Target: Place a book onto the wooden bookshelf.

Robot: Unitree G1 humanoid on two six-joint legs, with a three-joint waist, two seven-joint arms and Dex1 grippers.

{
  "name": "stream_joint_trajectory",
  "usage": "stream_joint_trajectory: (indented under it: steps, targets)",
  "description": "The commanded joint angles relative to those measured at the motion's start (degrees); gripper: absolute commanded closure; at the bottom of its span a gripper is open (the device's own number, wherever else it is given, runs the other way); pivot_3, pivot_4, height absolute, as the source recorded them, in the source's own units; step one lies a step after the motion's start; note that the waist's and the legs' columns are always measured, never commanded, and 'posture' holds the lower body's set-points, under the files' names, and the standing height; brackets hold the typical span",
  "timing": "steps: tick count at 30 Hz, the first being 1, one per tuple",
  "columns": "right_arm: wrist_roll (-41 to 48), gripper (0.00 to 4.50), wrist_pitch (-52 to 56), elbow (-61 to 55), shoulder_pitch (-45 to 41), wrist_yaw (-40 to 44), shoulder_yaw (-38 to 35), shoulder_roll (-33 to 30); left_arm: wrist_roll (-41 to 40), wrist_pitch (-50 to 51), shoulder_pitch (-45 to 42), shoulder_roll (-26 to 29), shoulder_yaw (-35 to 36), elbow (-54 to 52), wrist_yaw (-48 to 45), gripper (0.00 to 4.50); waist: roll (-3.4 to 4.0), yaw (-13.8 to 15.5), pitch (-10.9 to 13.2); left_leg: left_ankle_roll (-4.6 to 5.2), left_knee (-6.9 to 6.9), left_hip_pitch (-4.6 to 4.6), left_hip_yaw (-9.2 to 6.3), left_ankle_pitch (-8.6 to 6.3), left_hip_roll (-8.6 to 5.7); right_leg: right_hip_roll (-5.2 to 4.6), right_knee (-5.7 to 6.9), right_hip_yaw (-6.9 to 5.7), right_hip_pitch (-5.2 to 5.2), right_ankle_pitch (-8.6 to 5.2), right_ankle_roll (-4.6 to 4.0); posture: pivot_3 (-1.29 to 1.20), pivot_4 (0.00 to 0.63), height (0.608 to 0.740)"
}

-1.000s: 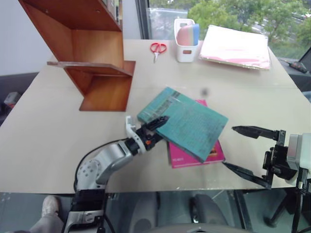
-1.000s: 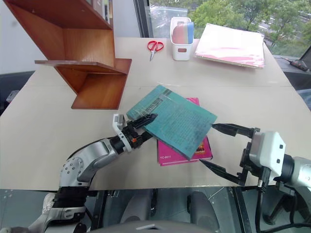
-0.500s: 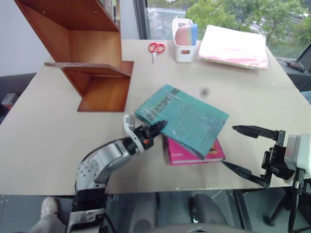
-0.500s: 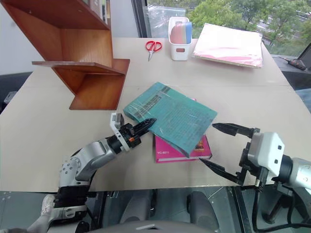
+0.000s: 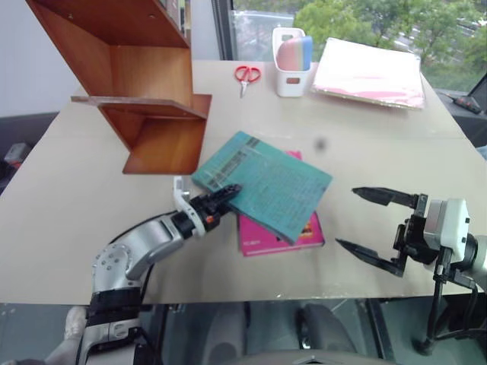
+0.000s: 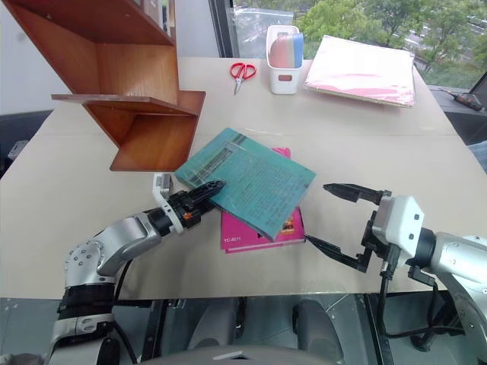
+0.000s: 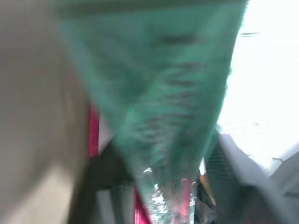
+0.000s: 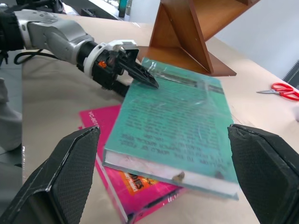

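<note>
Holding: the book (image 5: 262, 185) is gripped at its near left corner by the left pincer (image 5: 217, 201), one finger seen on the cover and one under it.
Where the book is: it is lying across the pink book (image 5: 279, 231) on the counter (image 5: 380, 137), a little lifted at the gripped corner, and it is close to the wooden bookshelf (image 5: 144, 91).
Reason for this grip: the corner hangs over the pink book, so a finger can be slid below; this is judged, not seen.
Right pincer (image 5: 374, 230): it is spread wide and nothing is held; it hangs beside the book's right edge, probably to take the other side.
Shelf: the lower board is free, so room for the book is given.
Count: two books, two pincers, one bookshelf, one pair of scissors (image 5: 246, 75), one white holder (image 5: 291, 62), one pale folder (image 5: 370, 74).
</note>
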Motion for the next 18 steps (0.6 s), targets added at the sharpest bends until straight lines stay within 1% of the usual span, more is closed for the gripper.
stream_joint_trajectory:
  steps: [1, 7, 9, 10, 11, 12, 13, 15, 18]
  targets:
    - [-0.4, 0.0, -1.5, -0.6, 0.1, -0.2, 0.0, 0.4, 2.2, -0.9, 0.4, 0.8, 1.9, 0.8, -2.5, 0.96, 0.0, -0.1, 0.0, 0.0, -0.01, 0.01, 0.0, 0.0, 0.0, 0.0, 0.0, 0.0, 0.0, 0.0, 0.0, 0.0, 0.15, 0.74]
    - [-1.0, 0.0, -1.5, -0.3, -0.4, -0.3, 0.7, 0.7, 2.9, -1.0, -0.2, 0.5, 2.9, 2.4, -3.6, 0.96, 0.01, -0.3, 0.0, 0.0, -0.02, 0.02, 0.01, 0.0, 0.01, 0.0, 0.0, 0.0, -0.01, -0.01, 0.0, 0.0, 0.15, 0.74]
    - [-1.2, 0.0, -1.6, -0.1, -0.7, -0.3, 1.0, 0.8, 2.4, -1.0, -0.3, 0.2, 3.1, 2.6, -3.7, 1.45, 0.01, -0.3, 0.0, 0.0, -0.02, 0.02, 0.02, 0.0, 0.01, -0.01, 0.0, 0.01, -0.01, 0.0, 0.0, 0.0, 0.15, 0.74]
    - [-1.3, 0.0, -1.6, -0.1, -0.7, -0.3, 1.0, 0.8, 2.0, -0.9, -0.3, 0.1, 3.1, 2.5, -3.9, 1.46, 0.01, -0.3, 0.0, 0.0, -0.02, 0.02, 0.02, 0.0, 0.01, -0.01, -0.01, 0.01, -0.01, 0.0, 0.0, 0.0, 0.15, 0.74]
    - [-1.3, 0.0, -1.6, -0.1, -0.8, -0.3, 1.0, 0.8, 1.5, -0.8, -0.2, 0.0, 3.2, 2.5, -4.0, 2.14, 0.01, -0.3, 0.0, 0.0, -0.02, 0.02, 0.01, 0.0, 0.01, 0.0, -0.01, 0.01, -0.01, 0.0, 0.0, 0.0, 0.15, 0.74]
    - [-1.3, 0.0, -1.6, -0.1, -0.7, -0.3, 1.0, 0.8, 1.1, -0.5, -0.2, 0.0, 3.2, 2.4, -4.1, 2.28, 0.01, -0.3, 0.0, 0.0, -0.02, 0.02, 0.01, 0.0, 0.01, -0.01, 0.0, 0.01, -0.01, 0.0, 0.0, 0.0, 0.15, 0.74]
    - [-1.4, 0.0, -1.6, -0.1, -0.8, -0.3, 1.1, 0.8, 0.6, -0.3, -0.2, 0.1, 3.2, 2.2, -4.1, 2.55, 0.01, -0.3, 0.0, 0.0, -0.02, 0.02, 0.01, 0.0, 0.01, -0.01, -0.01, 0.0, -0.01, 0.0, 0.0, 0.0, 0.15, 0.74]
    - [-1.6, 0.0, -1.7, 0.1, -0.9, -0.3, 1.4, 0.9, -1.1, -0.2, -0.1, 0.3, 3.2, 1.5, -3.5, 3.4, 0.01, -0.3, 0.0, 0.0, -0.02, 0.02, 0.01, 0.0, 0.01, -0.01, -0.01, 0.01, -0.01, 0.0, 0.0, 0.0, 0.15, 0.74]
    - [-1.8, 0.0, -1.7, 0.3, -1.0, -0.3, 1.6, 1.0, -3.3, -0.4, -0.1, 0.9, 3.1, 0.6, -2.3, 4.39, 0.01, -0.4, 0.0, 0.0, -0.02, 0.02, 0.01, 0.0, 0.02, -0.01, -0.01, 0.01, -0.01, 0.0, 0.0, 0.0, 0.15, 0.74]
